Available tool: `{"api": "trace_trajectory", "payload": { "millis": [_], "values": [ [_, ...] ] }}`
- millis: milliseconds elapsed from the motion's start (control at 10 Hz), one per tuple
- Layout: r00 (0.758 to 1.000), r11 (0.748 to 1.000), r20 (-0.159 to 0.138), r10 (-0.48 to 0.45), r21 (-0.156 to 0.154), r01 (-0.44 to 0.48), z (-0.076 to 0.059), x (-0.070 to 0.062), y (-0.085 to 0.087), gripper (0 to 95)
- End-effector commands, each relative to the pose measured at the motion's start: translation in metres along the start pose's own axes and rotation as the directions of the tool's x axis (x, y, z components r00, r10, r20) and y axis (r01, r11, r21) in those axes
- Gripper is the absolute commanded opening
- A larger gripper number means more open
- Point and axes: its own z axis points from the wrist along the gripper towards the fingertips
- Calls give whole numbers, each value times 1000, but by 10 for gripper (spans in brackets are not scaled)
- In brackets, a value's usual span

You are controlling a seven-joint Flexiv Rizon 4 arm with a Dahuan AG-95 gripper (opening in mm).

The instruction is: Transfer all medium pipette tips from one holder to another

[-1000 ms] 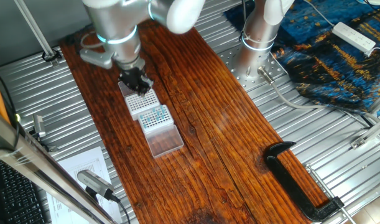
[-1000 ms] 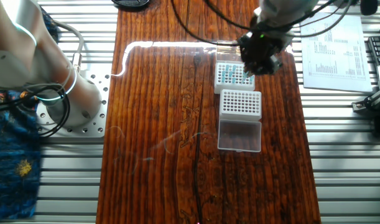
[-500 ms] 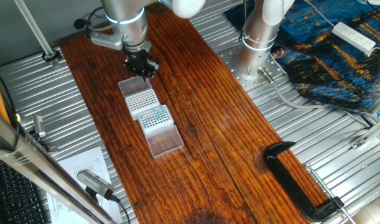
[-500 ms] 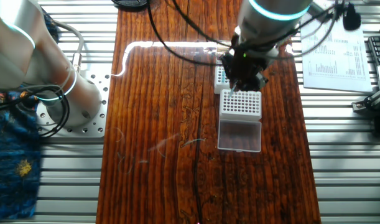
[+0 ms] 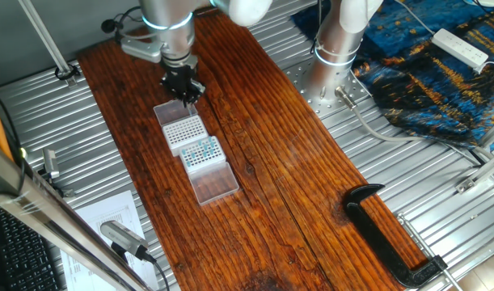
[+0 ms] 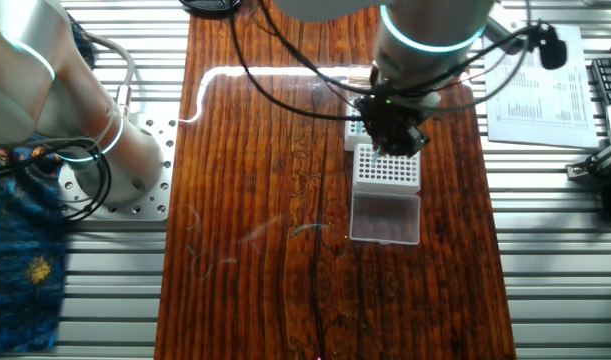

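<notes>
Arm reaching down from above, wrist vertical, gripper [image 5: 184,89] hung over far end of white holder [image 5: 184,132]. Jaws nearly shut, held tip discernible. Two holders counted: white one, tip-filled holder [image 5: 202,151] adjoining. Medium pipette tips [image 5: 200,148] seated there; count unreadable. Two clear lids [image 5: 213,182] seen.

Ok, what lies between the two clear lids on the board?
Two racks: the white holed rack and the rack holding the medium pipette tips, seen in the fixed view with the black clamp.
</notes>
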Motion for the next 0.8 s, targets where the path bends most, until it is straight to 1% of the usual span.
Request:
{"api": "trace_trajectory", "payload": {
  "millis": [100,300,400,600,800],
  "values": [
    [1000,1000,-6,7,-1,-7,7,-2,-3,0],
    [1000,1000,-2,9,3,-9,12,-1,-4,0],
    [1000,1000,5,7,5,-7,15,0,-6,0],
    [1000,1000,1,3,0,-3,17,2,-6,0],
    [1000,1000,10,4,-9,-4,20,8,0,0]
  ]
}}
